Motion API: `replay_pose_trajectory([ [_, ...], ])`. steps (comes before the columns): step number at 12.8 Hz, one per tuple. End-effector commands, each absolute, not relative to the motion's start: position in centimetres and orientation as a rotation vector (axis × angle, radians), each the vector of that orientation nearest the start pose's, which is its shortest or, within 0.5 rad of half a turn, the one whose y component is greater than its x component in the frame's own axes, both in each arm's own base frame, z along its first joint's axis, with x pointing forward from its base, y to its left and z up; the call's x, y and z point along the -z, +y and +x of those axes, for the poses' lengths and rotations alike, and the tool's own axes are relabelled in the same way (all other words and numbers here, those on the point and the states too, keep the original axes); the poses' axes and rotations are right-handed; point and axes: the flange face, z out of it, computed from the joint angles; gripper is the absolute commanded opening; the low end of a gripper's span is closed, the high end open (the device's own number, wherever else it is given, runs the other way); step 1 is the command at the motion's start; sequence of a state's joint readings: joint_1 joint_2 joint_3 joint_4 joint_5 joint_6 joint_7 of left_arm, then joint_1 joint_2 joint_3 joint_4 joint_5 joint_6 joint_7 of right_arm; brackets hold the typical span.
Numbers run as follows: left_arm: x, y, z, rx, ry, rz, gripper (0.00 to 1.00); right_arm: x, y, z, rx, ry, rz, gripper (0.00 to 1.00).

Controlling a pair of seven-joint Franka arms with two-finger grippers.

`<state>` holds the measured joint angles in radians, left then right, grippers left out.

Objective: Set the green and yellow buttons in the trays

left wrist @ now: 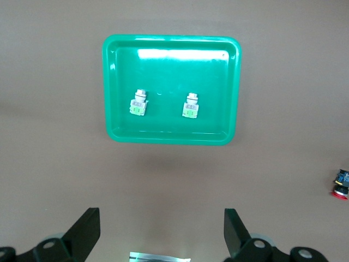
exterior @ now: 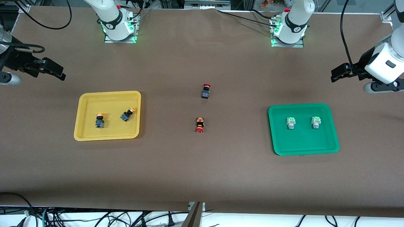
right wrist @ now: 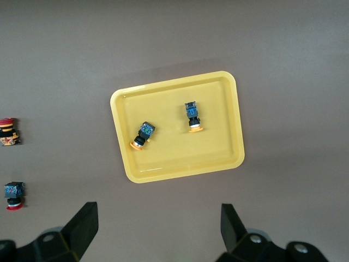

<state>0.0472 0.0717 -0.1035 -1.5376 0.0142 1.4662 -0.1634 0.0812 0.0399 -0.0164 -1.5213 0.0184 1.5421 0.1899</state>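
Two yellow-capped buttons (exterior: pixel 100 120) (exterior: pixel 127 114) lie in the yellow tray (exterior: pixel 81 126) toward the right arm's end of the table. They also show in the right wrist view (right wrist: pixel 143 135) (right wrist: pixel 192 117), in that tray (right wrist: pixel 232 120). Two light green buttons (exterior: pixel 290 123) (exterior: pixel 316 122) lie in the green tray (exterior: pixel 331 132) toward the left arm's end. The left wrist view shows them (left wrist: pixel 138 103) (left wrist: pixel 191 106) in that tray (left wrist: pixel 117 82). My left gripper (exterior: pixel 337 74) (left wrist: pixel 162 234) is open and empty, high beside the green tray. My right gripper (exterior: pixel 56 71) (right wrist: pixel 159 229) is open and empty, high beside the yellow tray.
Two red-capped black switches lie on the brown table between the trays: one (exterior: pixel 205 91) farther from the front camera, one (exterior: pixel 199 124) nearer. They also show in the right wrist view (right wrist: pixel 8 132) (right wrist: pixel 13 195), and one in the left wrist view (left wrist: pixel 341 184).
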Motion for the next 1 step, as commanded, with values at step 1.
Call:
replay_pose_trajectory([
  [1,-59.31,-2.25,56.80,-0.242,-0.146,-3.122,1.00,-62.93,3.93,56.40,-0.019,0.176,-3.137,0.99],
])
